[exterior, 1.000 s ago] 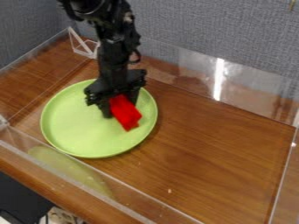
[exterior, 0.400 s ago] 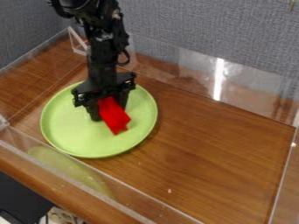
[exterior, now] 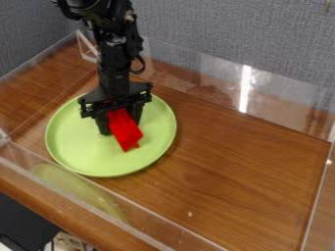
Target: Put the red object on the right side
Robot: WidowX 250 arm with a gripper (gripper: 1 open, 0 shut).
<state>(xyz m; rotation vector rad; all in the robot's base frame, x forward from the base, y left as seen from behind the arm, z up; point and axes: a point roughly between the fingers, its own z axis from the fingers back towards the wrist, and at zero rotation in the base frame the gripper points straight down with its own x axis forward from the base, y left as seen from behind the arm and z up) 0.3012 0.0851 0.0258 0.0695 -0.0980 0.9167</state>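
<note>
The red object (exterior: 125, 131) is a bright red bar lying tilted on the round lime-green plate (exterior: 72, 137), a little right of the plate's middle. My black gripper (exterior: 117, 110) stands straight over the bar's upper end, its fingers down on either side of that end and shut on it. The bar's lower end points toward the plate's front rim. The bar's upper tip is hidden behind the fingers.
The plate sits on a wooden tabletop (exterior: 236, 167) at the left. Clear acrylic walls (exterior: 249, 83) fence the table on all sides. Wood shows bare to the right of the plate. A clear acrylic corner brace (exterior: 89, 44) stands at the back left behind the arm.
The gripper with the red bar has shifted left and slightly forward over the plate compared with a second ago. Since the later earlier frame almost nothing has moved.
</note>
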